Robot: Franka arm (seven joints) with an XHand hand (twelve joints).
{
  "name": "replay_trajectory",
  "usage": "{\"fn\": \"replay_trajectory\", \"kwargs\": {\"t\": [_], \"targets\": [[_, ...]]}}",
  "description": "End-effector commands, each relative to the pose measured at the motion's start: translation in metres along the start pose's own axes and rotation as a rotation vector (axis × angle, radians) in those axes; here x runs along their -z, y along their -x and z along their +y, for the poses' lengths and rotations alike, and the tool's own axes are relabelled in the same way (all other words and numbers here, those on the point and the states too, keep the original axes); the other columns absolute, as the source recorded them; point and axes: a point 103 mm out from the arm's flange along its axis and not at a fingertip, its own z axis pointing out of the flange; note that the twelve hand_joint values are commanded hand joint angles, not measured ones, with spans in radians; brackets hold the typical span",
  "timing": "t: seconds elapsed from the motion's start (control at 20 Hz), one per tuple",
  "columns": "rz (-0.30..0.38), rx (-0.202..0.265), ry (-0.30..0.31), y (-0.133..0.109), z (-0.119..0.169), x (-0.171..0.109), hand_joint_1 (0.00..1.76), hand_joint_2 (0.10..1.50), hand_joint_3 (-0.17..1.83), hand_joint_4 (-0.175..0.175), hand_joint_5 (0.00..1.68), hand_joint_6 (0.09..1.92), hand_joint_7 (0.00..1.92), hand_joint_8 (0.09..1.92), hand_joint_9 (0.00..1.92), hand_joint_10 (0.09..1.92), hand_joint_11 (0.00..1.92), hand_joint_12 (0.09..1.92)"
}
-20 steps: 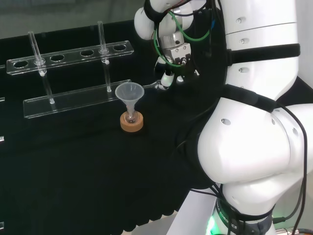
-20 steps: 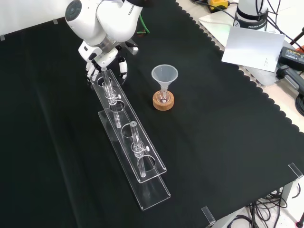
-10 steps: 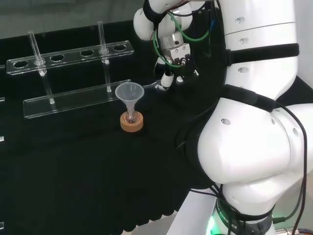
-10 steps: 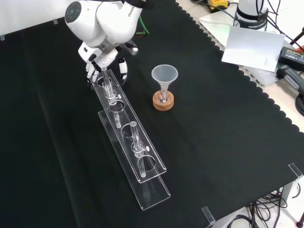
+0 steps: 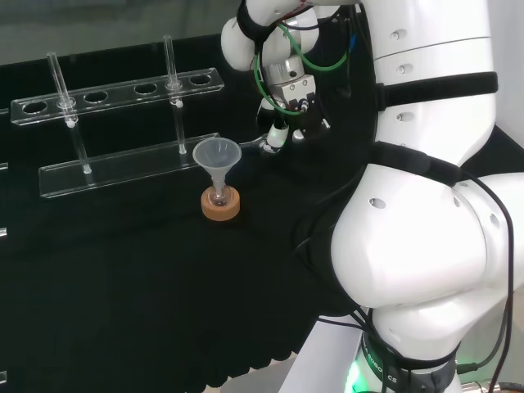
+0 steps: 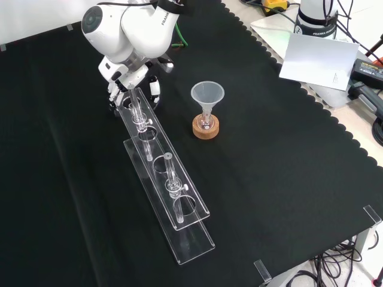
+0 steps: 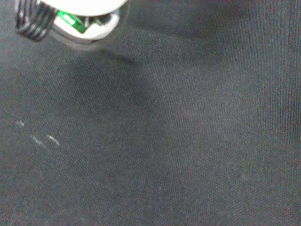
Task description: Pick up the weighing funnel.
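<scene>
One small change shows against the picture half a second ago: in the head view the black and white hand (image 5: 282, 115) of the white arm stands slightly more to the left and lower, in the upper middle of the frame. In the front view it has hardly shifted, in the upper left of the frame. The other things lie as before.

The small clear scoop-shaped weighing funnel (image 5: 262, 145) lies on the black cloth (image 5: 123, 286), a pale glint just left of and below the hand in the head view. One fingertip (image 5: 278, 136) is just beside it; I cannot tell if they touch. In the front view I cannot make the piece out under the hand (image 6: 133, 76).

The fingers (image 6: 155, 91) hang down, spread and relaxed, and grasp nothing, at the upper end of the long clear plastic rack (image 6: 167, 179). The big clear cone-shaped funnel (image 5: 216, 155) stands on its round cork ring (image 5: 221, 205), left of and below the weighing funnel in the head view.
</scene>
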Motion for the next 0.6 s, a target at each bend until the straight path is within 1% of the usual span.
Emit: {"fn": "replay_trajectory", "kwargs": {"t": [0.05,0.35,0.6], "targets": [[-0.012,0.002,-0.007,-0.0038,0.0032,-0.0025,0.92,0.58,0.56,-0.010,0.60,0.10,0.33,0.67,0.64,0.55,0.54,1.29],[-0.014,0.001,-0.005,-0.0027,0.0039,-0.0027,0.92,0.59,0.57,-0.009,0.61,0.10,0.33,0.67,0.64,0.55,0.54,1.29],[-0.033,0.003,-0.024,-0.0012,0.0087,-0.0015,0.91,0.60,0.57,-0.007,0.62,0.11,0.34,0.68,0.65,0.56,0.54,1.29]]}}
